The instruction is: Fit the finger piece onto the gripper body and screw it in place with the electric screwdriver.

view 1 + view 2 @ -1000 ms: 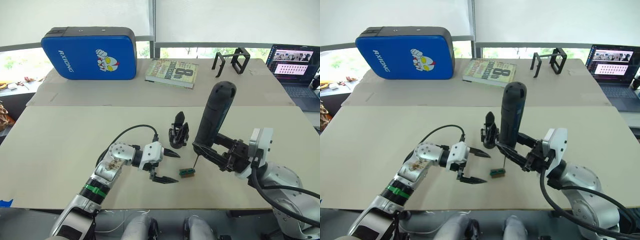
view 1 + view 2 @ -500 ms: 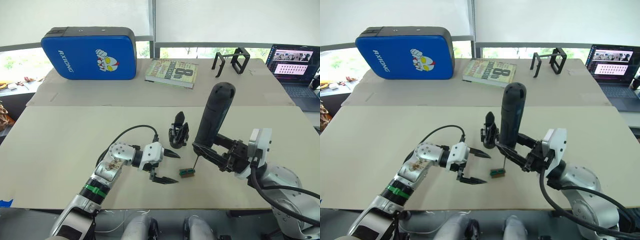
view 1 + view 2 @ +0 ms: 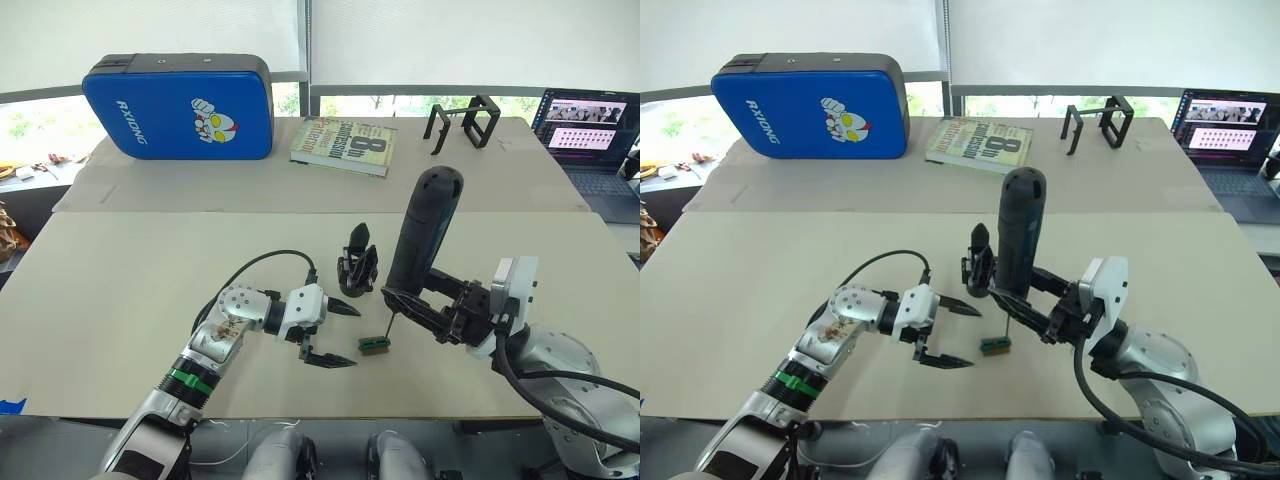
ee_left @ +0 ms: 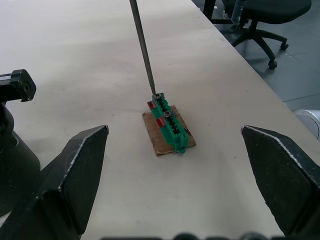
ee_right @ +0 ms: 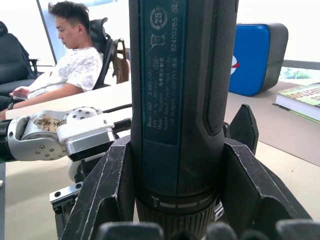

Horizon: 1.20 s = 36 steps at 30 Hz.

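Left wrist view: screwdriver bit [image 4: 142,50] touches green screw block [image 4: 169,126], 12 o'clock end.
Right end effector [image 3: 432,312]: clamps electric screwdriver [image 3: 420,235]; keep it upright.
Left end effector [image 3: 330,334]: spread wide, empty.

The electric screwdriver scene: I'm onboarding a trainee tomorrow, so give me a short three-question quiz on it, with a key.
1. True or false: the right pincer grips the electric screwdriver upright, bit pointing down.
2. What does the bit tip touch?
A. the gripper body
B. the green block
C. the book
3. Fill in: the left pincer is ____, holding nothing.

Key:
1. True.
2. B; the left wrist view shows the bit on the block's far end.
3. Open, its fingers spread towards the block.
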Each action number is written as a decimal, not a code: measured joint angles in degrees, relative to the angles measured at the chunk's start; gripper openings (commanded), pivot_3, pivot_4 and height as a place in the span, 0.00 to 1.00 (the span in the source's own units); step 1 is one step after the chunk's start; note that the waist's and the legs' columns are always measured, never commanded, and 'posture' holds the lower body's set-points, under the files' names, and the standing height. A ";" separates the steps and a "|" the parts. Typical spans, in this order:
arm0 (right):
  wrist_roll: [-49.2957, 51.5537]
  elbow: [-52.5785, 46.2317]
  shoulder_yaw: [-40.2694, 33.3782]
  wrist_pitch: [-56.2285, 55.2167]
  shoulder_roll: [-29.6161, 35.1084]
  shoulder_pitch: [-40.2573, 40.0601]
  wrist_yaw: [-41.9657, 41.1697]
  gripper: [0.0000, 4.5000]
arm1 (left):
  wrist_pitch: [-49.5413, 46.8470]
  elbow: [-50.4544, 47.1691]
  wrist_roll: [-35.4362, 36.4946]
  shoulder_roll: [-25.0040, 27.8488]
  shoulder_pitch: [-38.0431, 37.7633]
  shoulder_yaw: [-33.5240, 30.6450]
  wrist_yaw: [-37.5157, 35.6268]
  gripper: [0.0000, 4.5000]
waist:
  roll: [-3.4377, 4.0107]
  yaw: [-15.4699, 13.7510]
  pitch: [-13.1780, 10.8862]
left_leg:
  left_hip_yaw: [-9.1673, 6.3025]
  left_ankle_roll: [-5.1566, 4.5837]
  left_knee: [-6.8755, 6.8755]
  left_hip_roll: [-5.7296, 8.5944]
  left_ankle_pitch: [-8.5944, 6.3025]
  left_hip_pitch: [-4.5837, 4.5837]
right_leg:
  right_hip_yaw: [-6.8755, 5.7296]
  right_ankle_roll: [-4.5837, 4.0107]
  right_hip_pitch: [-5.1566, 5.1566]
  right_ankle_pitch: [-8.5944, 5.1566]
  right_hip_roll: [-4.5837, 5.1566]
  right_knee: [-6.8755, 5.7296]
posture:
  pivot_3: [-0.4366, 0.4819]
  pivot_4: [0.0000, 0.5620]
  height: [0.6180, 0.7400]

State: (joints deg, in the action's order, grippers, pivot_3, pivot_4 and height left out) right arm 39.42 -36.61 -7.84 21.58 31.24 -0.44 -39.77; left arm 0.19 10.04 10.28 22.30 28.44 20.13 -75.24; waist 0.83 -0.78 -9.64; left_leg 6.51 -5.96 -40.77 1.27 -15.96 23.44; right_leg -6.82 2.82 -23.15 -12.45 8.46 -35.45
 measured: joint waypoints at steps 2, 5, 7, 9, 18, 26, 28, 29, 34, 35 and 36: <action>0.01 0.00 0.00 0.00 0.18 0.00 0.01 0.43 | 0.00 0.00 -0.01 0.00 0.00 0.00 0.01 1.00 | 0.00 -0.01 0.00 | 0.00 0.00 0.00 0.00 0.00 0.00 | 0.00 0.00 0.00 0.00 0.00 0.00 | 0.48 0.27 1.00; 0.03 0.00 0.00 0.00 0.38 0.00 0.02 0.43 | 0.01 0.00 -0.03 0.00 0.00 0.00 0.01 1.00 | 0.00 -0.01 0.00 | 0.00 0.00 0.00 0.00 0.00 0.00 | 0.00 0.00 0.00 0.00 0.00 0.00 | 0.48 0.27 1.00; 0.10 0.00 -0.01 0.00 0.55 -0.06 -0.05 0.43 | 0.06 0.01 -0.06 -0.03 0.00 0.00 0.02 1.00 | 0.00 -0.01 0.00 | 0.00 0.00 0.00 0.00 0.00 0.00 | 0.00 0.00 0.00 0.00 0.00 0.00 | 0.48 0.27 1.00; 0.12 0.00 -0.01 0.00 0.60 -0.27 -0.10 0.43 | 0.30 0.29 -0.10 -0.07 0.02 0.00 0.03 1.00 | 0.00 -0.02 0.00 | 0.00 0.00 0.00 0.00 0.00 0.00 | 0.00 0.00 0.00 0.00 0.00 0.00 | 0.48 0.27 1.00; 0.10 0.00 -0.01 0.00 0.60 -0.77 -0.20 0.43 | 0.83 1.23 -0.38 -0.27 0.03 0.00 0.02 1.00 | 0.00 -0.02 0.00 | 0.00 0.00 0.00 0.00 0.00 0.00 | 0.00 0.00 0.00 0.00 0.00 0.00 | 0.48 0.27 1.00; 0.07 0.00 -0.01 -0.01 0.60 -0.96 -0.57 0.43 | 0.87 1.29 -0.70 -0.50 0.04 0.00 0.02 1.00 | 0.00 -0.02 0.00 | 0.00 0.00 0.00 0.00 0.00 0.00 | 0.00 0.00 0.01 0.00 0.00 0.00 | 0.48 0.27 1.00; 0.05 0.00 -0.01 -0.01 0.60 -1.00 -0.76 0.43 | 0.87 1.38 -0.74 -0.51 0.05 0.00 0.02 1.00 | 0.00 -0.01 0.00 | 0.00 0.00 0.00 0.00 0.00 0.00 | 0.00 0.00 0.00 0.00 0.00 0.00 | 0.48 0.27 1.00; 0.05 0.00 -0.02 -0.01 0.60 -1.00 -0.78 0.43 | 0.87 1.50 -0.77 -0.52 0.05 0.00 0.02 1.00 | 0.00 -0.01 0.00 | 0.00 0.00 0.00 0.00 0.00 0.00 | 0.00 0.00 0.00 0.00 0.00 0.00 | 0.48 0.27 1.00; 1.42 -0.83 -1.20 0.48 1.89 -0.44 0.15 0.43 | 0.87 1.59 -0.78 -0.13 0.05 -0.09 0.01 1.00 | 0.00 0.00 0.00 | 0.00 0.00 0.00 0.00 0.00 0.01 | 0.00 0.00 0.00 0.00 0.00 0.00 | 0.48 0.27 1.00; 2.13 -1.35 -1.78 0.65 2.13 -0.15 0.44 0.43 | 0.86 1.56 -0.77 0.08 0.02 -0.14 0.03 1.00 | 0.00 0.01 0.00 | 0.00 0.00 0.00 -0.01 0.00 0.01 | 0.00 0.00 -0.01 0.00 0.00 0.00 | 0.48 0.27 1.00; 2.69 -2.08 -2.39 0.89 2.51 0.23 0.75 0.43 | 0.84 1.51 -0.77 0.33 -0.01 -0.23 0.06 1.00 | 0.00 0.03 0.00 | 0.00 0.00 0.00 -0.02 0.00 0.00 | 0.00 0.00 -0.01 0.00 0.00 0.00 | 0.48 0.27 1.00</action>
State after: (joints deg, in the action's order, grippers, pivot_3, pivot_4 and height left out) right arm 42.11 -38.68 -10.23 22.48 33.75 -0.21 -39.03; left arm 1.03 11.55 9.52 22.63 28.43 19.91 -75.18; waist 0.83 -0.75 -9.64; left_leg 6.51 -5.96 -40.77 1.25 -15.96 23.44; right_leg -6.82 2.82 -23.15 -12.45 8.46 -35.44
